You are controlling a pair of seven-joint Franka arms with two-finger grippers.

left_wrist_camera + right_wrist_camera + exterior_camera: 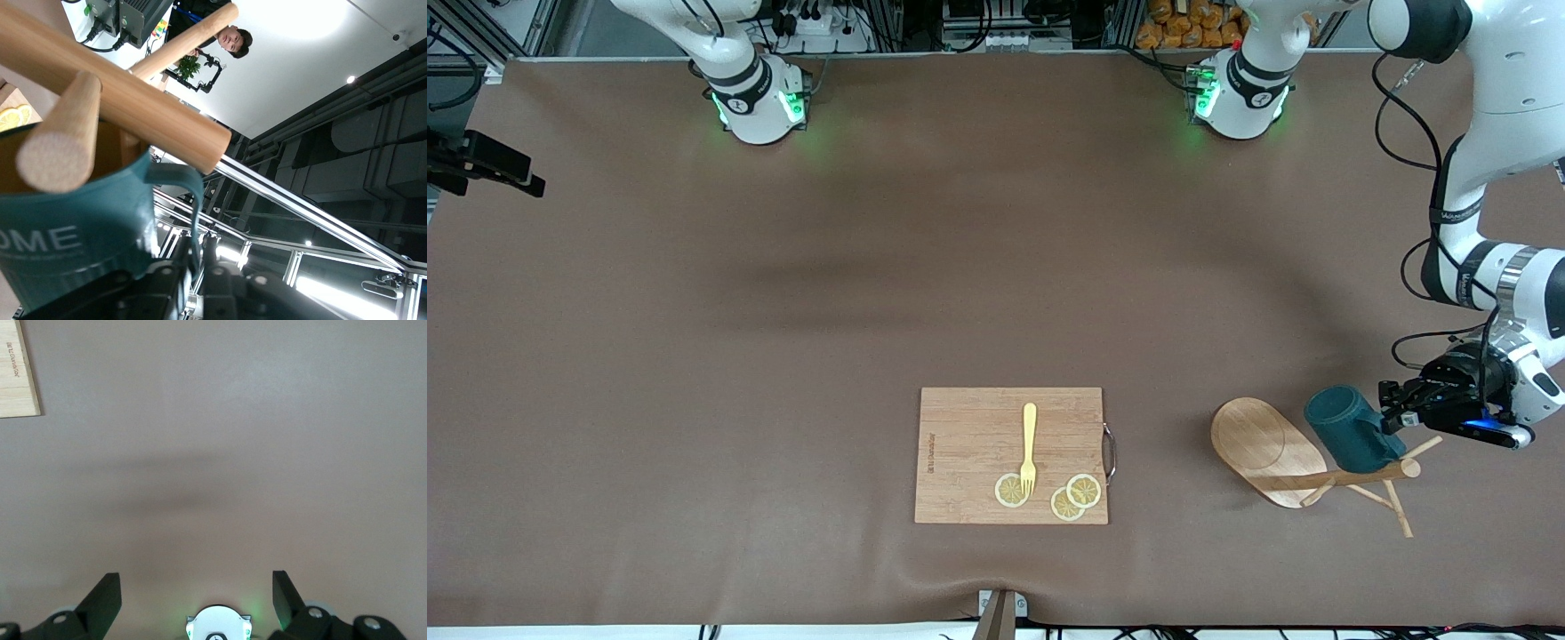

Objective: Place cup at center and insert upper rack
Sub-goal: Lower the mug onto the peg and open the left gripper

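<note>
Dark teal cylindrical mug hangs on upright light wooden mug tree | left gripper pinches its handle | right gripper waits, spread wide over bare table | step: hanging cup | next: let go of the handle, back away

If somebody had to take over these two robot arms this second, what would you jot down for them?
Left gripper: well above the table at the left arm's end, shut on the handle of the cup.
Right gripper: open, holding nothing, waiting above bare table.
The cup hangs tilted on a peg of the upper rack, which stands upright on its base.
The cutting board, with a fork and lemon slices, sits nearer the table's middle.
Done: the cup's handle is gripped.
Left: let go of the handle, leave the cup on the peg, then back away.
</note>
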